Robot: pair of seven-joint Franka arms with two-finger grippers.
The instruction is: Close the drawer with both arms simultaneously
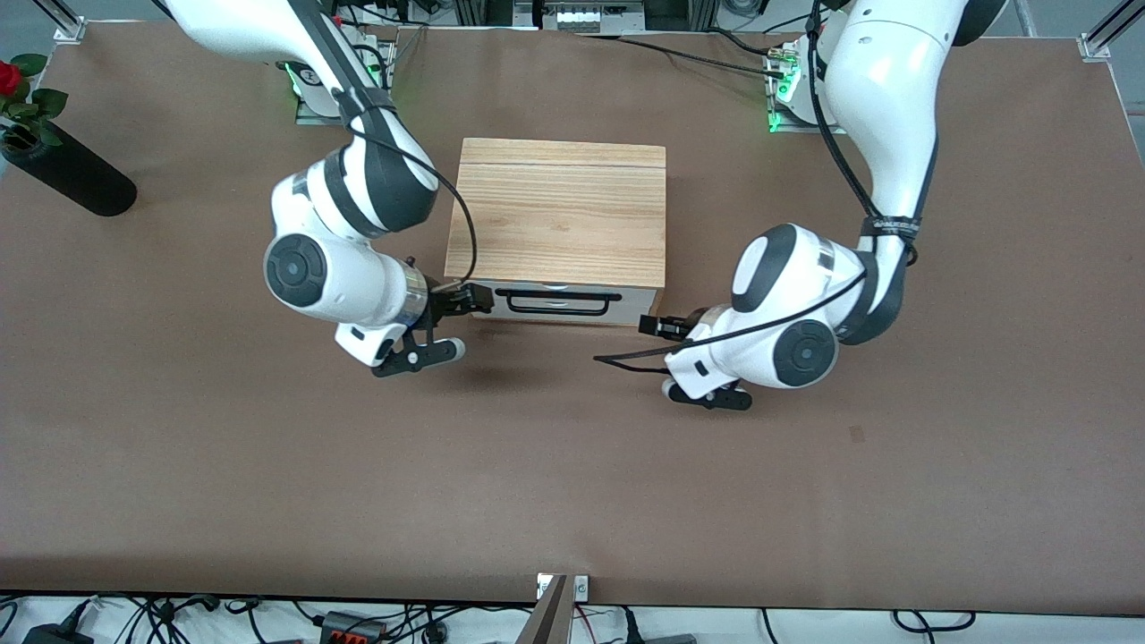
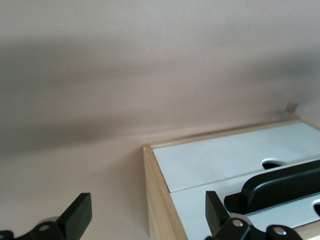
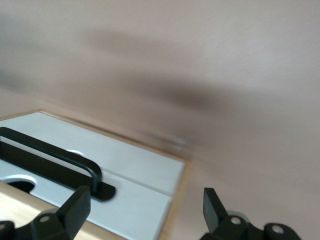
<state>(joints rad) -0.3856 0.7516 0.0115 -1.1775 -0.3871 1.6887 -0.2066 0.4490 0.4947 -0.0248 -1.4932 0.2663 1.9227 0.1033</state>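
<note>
Flanking the drawer (image 1: 559,302) at the front of the box (image 1: 562,210) mid-worktop (image 1: 268,483), we hold our left pincer (image 1: 651,326) and right pincer (image 1: 467,298) wide at its two front corners.

A light, striped wood grain with a smooth matt finish is shown on the box (image 1: 562,210). The drawer (image 1: 559,302) front is faced in smooth matt white, edged with pale wood, and fitted with a black handle (image 1: 556,304) of dull sheen. The arms (image 1: 881,116) are cased in glossy white plastic with black bands. The table (image 1: 572,483) is covered in matt brown, faintly rough material.
</note>
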